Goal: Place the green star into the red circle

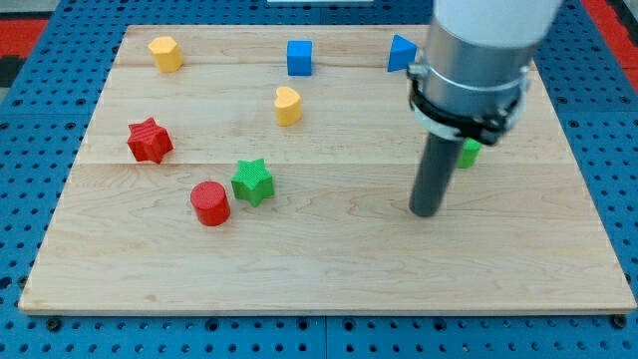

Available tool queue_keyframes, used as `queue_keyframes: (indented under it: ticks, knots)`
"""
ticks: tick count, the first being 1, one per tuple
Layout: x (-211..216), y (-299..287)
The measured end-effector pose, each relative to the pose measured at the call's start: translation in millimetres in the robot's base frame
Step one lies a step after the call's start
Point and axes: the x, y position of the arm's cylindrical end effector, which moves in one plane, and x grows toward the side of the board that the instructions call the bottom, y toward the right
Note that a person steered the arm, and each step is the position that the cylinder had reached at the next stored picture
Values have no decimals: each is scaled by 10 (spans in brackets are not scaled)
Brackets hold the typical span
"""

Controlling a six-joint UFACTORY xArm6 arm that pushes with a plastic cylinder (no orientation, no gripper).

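The green star (253,181) lies on the wooden board left of centre. The red circle (210,202), a short red cylinder, stands just to its lower left, nearly touching it. My tip (426,212) rests on the board far to the right of both, about a third of the board's width from the star. The rod rises from it into the grey arm at the view's top right.
A red star (150,140) lies at the left. A yellow block (165,53) is at the top left, a yellow heart (287,105) and a blue cube (299,57) at top centre. A blue triangle (401,52) and a green block (469,153) sit partly behind the arm.
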Motion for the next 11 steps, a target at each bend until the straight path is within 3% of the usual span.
queue_keyframes:
  ticks: [1,2,6,11]
  knots:
    - [-502,-775]
    - [-587,-1434]
    - [-413,-1754]
    - [-263,-1653]
